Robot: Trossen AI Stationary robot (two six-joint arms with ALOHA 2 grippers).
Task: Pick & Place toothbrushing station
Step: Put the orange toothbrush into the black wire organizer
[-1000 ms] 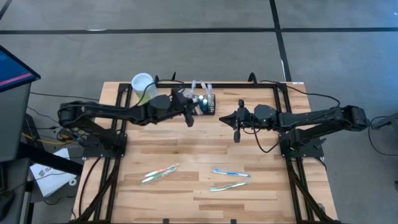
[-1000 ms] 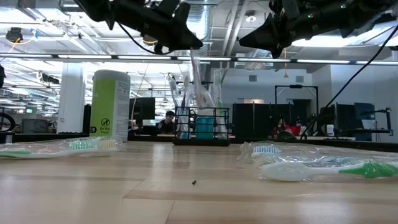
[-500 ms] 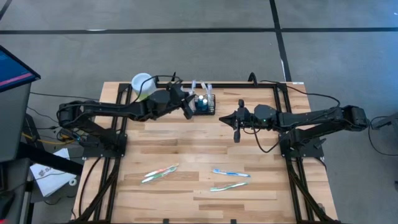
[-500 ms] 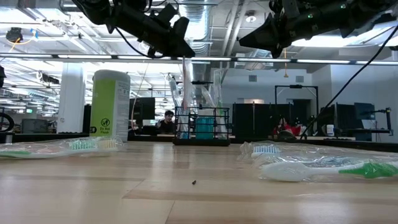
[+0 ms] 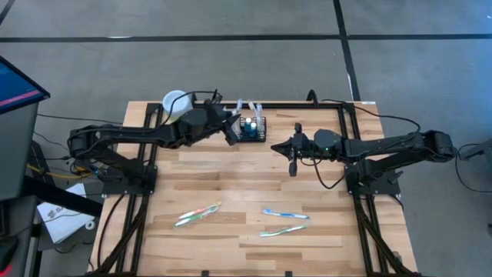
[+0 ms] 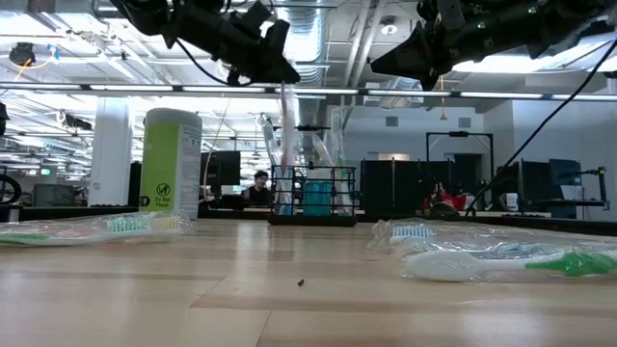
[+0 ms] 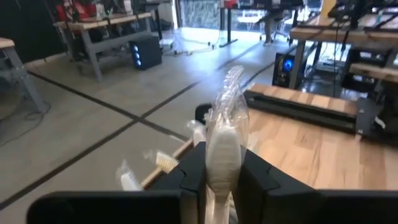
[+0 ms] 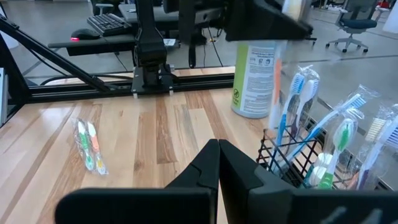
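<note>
Left gripper point(image 7: 222, 180) pinching wrapped toothbrush point(image 7: 225, 134)

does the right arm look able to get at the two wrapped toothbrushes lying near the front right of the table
Probably yes. The right gripper hangs shut above bare wood, and nothing stands between it and the wrapped toothbrushes. The left gripper is busy at the basket.

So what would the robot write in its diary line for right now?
left gripper: shut on wrapped toothbrush, above black mesh basket | right gripper: shut, empty, waiting mid-table | wrapped toothbrushes lie on table
</note>
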